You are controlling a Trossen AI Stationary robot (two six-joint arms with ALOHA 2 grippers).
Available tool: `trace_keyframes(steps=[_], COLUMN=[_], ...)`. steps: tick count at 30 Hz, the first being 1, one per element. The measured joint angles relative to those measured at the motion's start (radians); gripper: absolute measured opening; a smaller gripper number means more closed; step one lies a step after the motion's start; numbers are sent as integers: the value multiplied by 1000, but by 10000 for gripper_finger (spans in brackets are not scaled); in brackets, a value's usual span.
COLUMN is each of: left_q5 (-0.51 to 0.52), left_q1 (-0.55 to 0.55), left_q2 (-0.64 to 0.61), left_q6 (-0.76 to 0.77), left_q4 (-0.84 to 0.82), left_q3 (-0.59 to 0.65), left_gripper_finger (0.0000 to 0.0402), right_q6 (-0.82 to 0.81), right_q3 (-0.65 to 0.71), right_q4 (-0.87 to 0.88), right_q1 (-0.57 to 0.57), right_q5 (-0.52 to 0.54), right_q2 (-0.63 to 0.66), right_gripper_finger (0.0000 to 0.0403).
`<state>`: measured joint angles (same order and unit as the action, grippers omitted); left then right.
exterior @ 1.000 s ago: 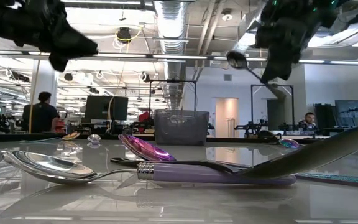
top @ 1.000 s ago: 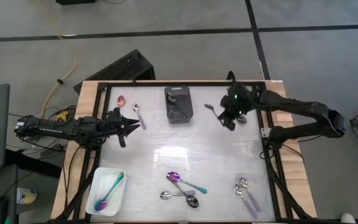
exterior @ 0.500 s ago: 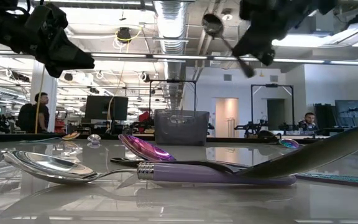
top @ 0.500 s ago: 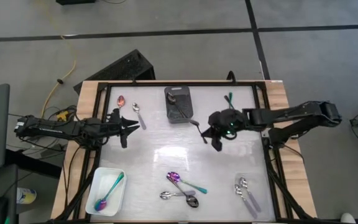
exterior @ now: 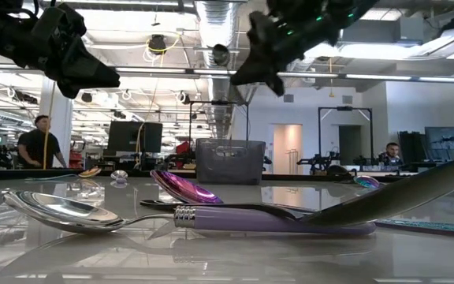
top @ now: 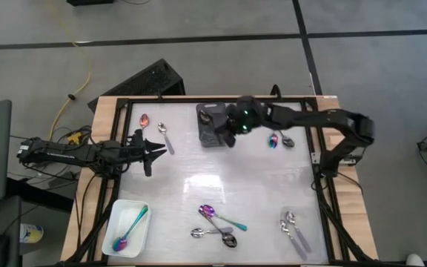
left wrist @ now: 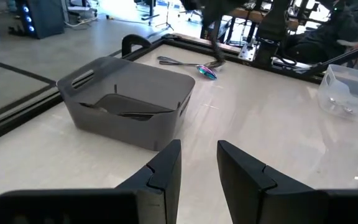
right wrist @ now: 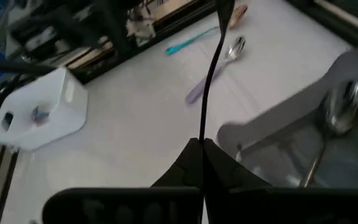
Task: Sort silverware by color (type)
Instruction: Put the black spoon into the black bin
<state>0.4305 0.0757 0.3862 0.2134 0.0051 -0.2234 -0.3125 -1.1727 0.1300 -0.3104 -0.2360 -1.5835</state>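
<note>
**Operator:** Jaws on my right gripper (right wrist: 202,147) are pinched on a slim black spoon (right wrist: 211,74); the left ones (left wrist: 197,163) stand parted and hold nothing. From above, I see the right gripper (top: 230,135) over the black bin (top: 212,124) at the far edge, the left waiting on the left side.

**Observer:** What worries you?

**Operator:** The spoon is gripped by one end only, so I judge it could swing and catch the bin's wall, or fall outside when released. From above I can't make out the spoon at all; the arm covers it.

**Observer:** The low view?

**Operator:** The right gripper (exterior: 260,61) hangs high above the bin (exterior: 228,162); whether it is squarely over it I can't tell. A silver spoon (exterior: 61,209) close up blocks much of the table.

**Observer:** Wrist views?

**Operator:** The left shows spoons lying in the bin (left wrist: 126,102), their finish unclear. The right shows a shiny bowl already in the bin (right wrist: 328,134), blurred.
</note>
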Motion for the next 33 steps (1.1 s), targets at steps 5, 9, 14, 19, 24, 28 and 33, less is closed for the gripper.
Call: trace_keyframes(steps=[5, 9, 14, 19, 24, 28, 33], left_q5=[0, 0, 1, 8, 11, 11, 11], left_q1=[0, 0, 0, 0, 0, 0, 0], left_q2=[0, -1, -1, -1, -1, -1, -1], left_q6=[-20, -9, 16, 17, 18, 16, 16], left_q4=[6, 11, 12, 20, 41, 40, 39], left_q3=[0, 0, 0, 0, 0, 0, 0], left_gripper_finger=[89, 89, 89, 89, 89, 89, 89], right_q6=[20, 30, 50, 59, 60, 60, 60], right_q3=[-97, -148, -172, -174, -174, -174, -174], right_q4=[22, 54, 84, 96, 97, 106, 112], right_q1=[-69, -98, -97, -96, -96, -95, -82], right_q5=[-4, -3, -4, -3, -2, -2, -1], right_q2=[-110, -174, -227, -237, -237, -237, -237], right_gripper_finger=[17, 17, 17, 18, 18, 18, 18])
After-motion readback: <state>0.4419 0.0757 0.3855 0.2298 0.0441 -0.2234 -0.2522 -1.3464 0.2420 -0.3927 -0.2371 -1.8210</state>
